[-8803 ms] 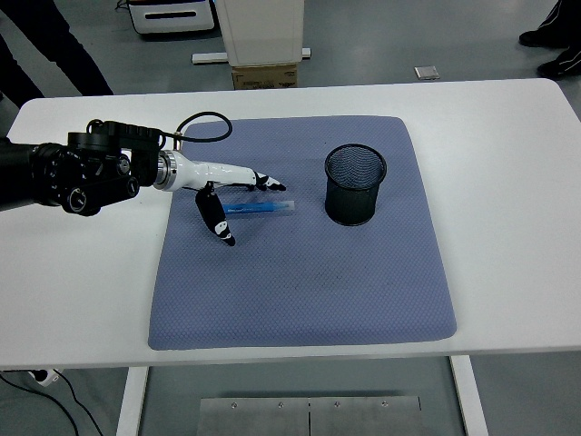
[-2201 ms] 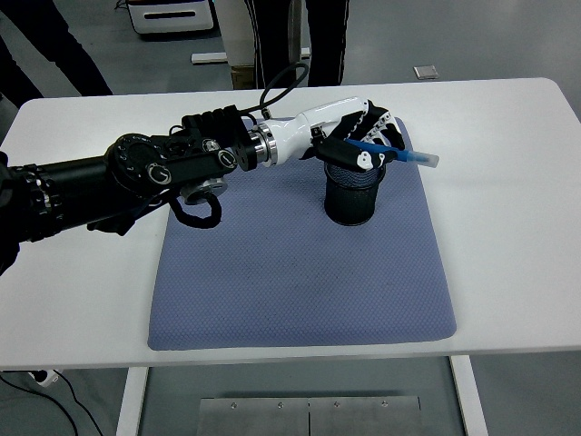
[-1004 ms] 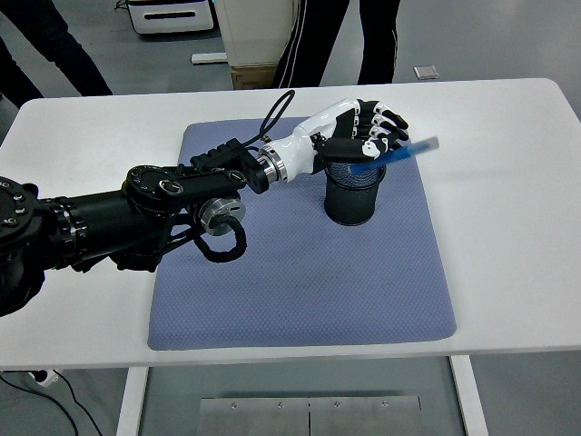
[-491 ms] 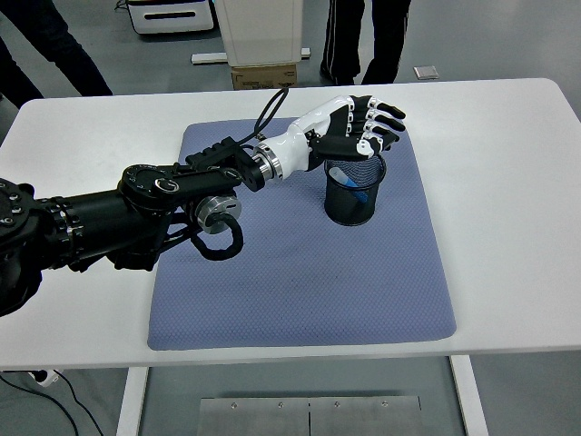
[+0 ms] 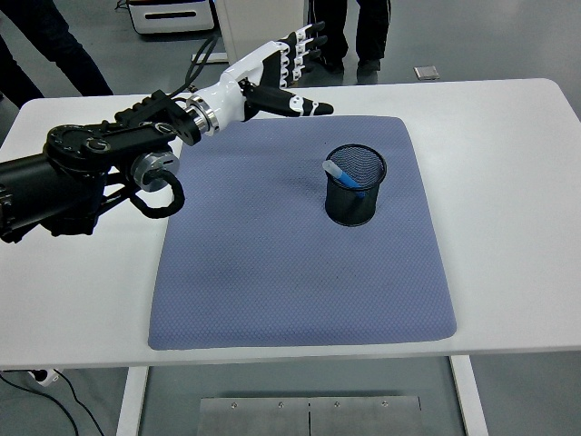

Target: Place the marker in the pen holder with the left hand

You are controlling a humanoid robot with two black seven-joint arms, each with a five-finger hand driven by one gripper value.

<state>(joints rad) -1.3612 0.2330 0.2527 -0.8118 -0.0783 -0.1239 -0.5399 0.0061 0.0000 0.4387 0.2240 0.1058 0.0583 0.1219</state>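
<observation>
The blue marker (image 5: 343, 178) stands tilted inside the black mesh pen holder (image 5: 355, 185), its pale cap resting against the holder's left rim. The holder stands upright on the right part of the blue mat (image 5: 300, 236). My left hand (image 5: 290, 73) is open and empty, fingers spread, raised above the mat's far edge, well to the upper left of the holder. Its black arm comes in from the left edge. The right arm is out of view.
The white table (image 5: 508, 182) extends around the mat. People's legs (image 5: 349, 27) show behind the far edge, near a cardboard box and a white unit on the floor.
The left hand let go of the marker over the holder, then lifted and drew back to the upper left. The marker now sits in the holder.
</observation>
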